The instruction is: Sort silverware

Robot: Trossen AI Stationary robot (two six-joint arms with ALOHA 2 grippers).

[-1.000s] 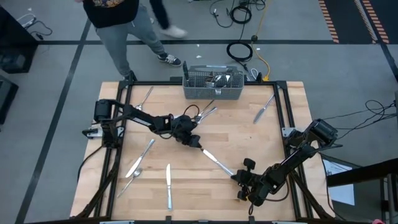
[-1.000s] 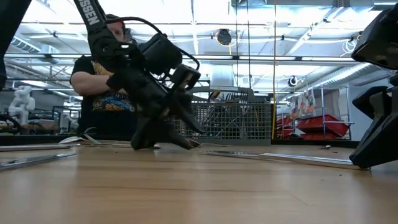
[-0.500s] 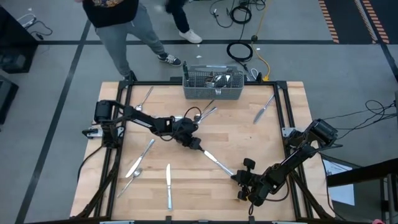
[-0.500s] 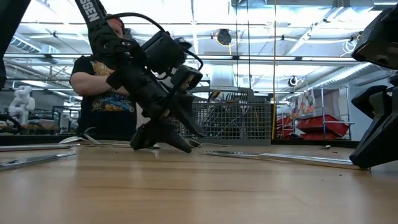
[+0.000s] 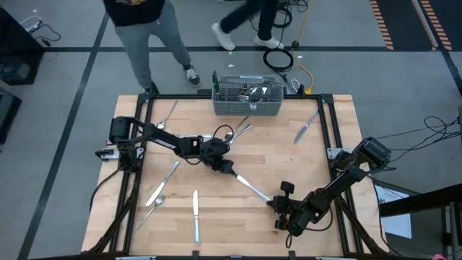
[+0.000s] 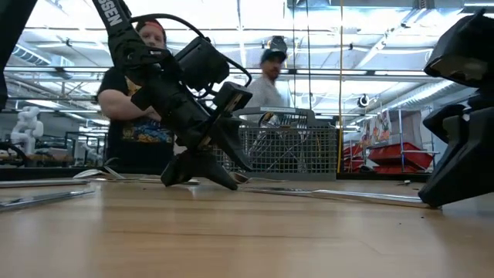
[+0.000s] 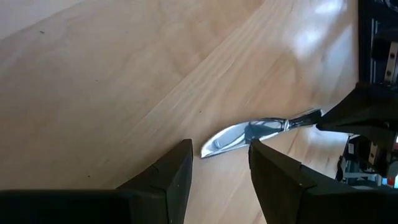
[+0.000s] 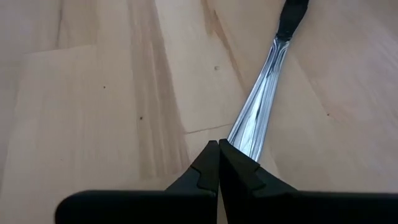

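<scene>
Two grippers at one knife (image 5: 251,188) — lies flat on the table (image 5: 317,166), blade tip at the tips of the left gripper (image 5: 229,167), handle end at the tips of the right gripper (image 5: 281,208). Left jaws spread, blade tip already in the gap between them. Right jaws pressed together, handle starting right at their point; cannot tell whether pinching it or only touching.

Risks, as a judgement: closes left on bare wood short of the blade, or nudges the tip and swings the knife off the right jaws. Thin, flat, slick — likely to slip from a pinch against the board. Possible tug both ways with both ends held.

Around: basket (image 5: 245,110) well beyond the left jaws at the far edge, some pieces already inside. Fork (image 5: 242,130) just behind the left gripper; second knife (image 5: 195,215) and spoon (image 5: 150,209) well apart to its side. Nothing between either jaws and the knife. People (image 6: 127,100) beyond the far edge, clear of the arms.
</scene>
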